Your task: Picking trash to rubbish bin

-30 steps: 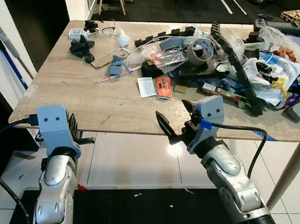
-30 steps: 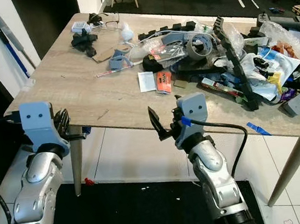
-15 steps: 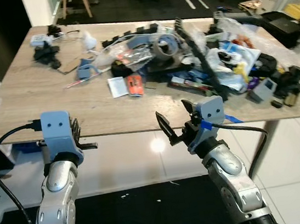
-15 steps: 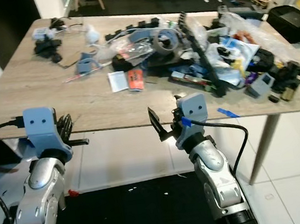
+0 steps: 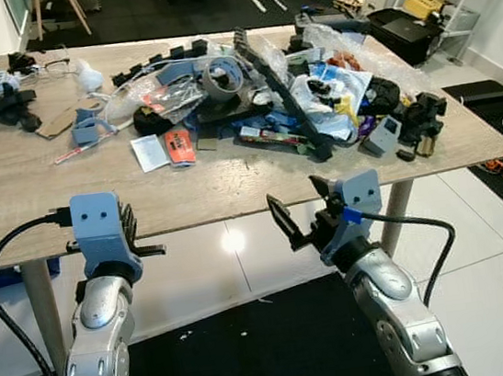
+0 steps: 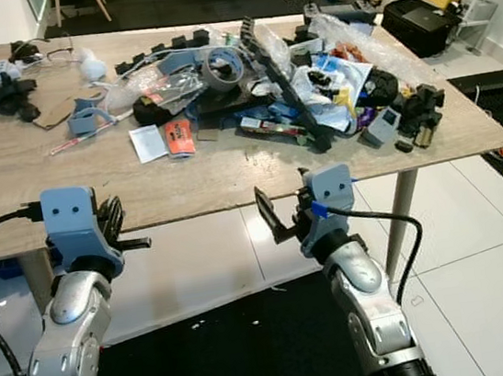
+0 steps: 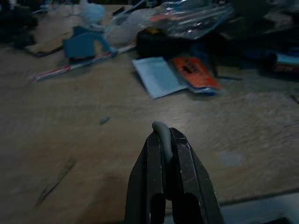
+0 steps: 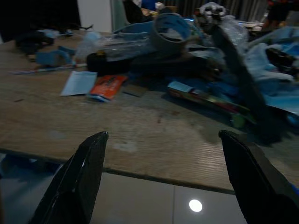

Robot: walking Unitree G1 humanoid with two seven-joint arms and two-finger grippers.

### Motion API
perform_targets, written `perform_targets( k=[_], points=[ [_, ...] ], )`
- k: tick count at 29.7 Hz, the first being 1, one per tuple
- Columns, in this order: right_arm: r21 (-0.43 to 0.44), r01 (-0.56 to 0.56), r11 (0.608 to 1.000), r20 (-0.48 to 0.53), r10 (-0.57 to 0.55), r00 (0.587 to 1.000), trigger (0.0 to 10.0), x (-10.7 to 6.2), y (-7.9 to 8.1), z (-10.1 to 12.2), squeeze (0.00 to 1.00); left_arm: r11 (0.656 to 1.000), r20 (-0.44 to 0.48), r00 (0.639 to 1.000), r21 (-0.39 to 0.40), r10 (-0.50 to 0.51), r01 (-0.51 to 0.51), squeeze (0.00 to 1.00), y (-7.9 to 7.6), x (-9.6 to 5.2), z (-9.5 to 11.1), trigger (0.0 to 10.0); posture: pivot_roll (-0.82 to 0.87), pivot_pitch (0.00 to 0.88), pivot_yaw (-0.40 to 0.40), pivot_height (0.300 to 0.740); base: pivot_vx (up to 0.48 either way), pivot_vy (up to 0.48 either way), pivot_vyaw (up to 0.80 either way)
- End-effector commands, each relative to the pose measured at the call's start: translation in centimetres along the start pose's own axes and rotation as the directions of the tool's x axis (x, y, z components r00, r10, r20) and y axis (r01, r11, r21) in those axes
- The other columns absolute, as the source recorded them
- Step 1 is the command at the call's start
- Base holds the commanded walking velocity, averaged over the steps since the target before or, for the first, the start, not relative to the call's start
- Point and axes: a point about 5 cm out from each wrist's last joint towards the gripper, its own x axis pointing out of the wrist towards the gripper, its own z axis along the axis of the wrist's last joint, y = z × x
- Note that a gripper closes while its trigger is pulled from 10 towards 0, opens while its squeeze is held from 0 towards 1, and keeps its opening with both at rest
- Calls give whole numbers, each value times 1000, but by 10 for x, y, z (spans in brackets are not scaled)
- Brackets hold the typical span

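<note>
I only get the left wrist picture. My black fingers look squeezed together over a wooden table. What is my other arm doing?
Observer: Your right gripper is open, fingers spread, held in front of the table edge.
Operator: Is it holding any trash?
Observer: No, nothing sits between its fingers. Your left gripper hangs over the table edge.
Operator: What's far over on the right side?
Observer: A big heap of bags and black parts, plus a roll of grey tape.

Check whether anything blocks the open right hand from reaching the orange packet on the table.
Nothing visible does. The right hand, open, hangs off the table's near edge; bare wood lies between it and the orange packet, with the clutter pile farther right.
</note>
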Motion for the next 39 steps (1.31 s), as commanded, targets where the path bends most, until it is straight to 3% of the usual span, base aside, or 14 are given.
perform_targets(
  k=[1, 39],
  points=[
    [7, 18, 1000, -23, -18, 1000, 10000, -4, -5, -4, 0, 1000, -16, 1000, -2, -21, 21, 0, -5, 0, -3, 10000, -46, 147, -88, 740, 0, 0, -481],
    [30, -16, 999, -22, 17, 1000, 10000, 3, 4, -4, 0, 1000, 2, 1000, 13, -13, 13, 0, -6, 5, -3, 10000, -39, 134, -103, 740, 0, 0, -568]
  ],
)
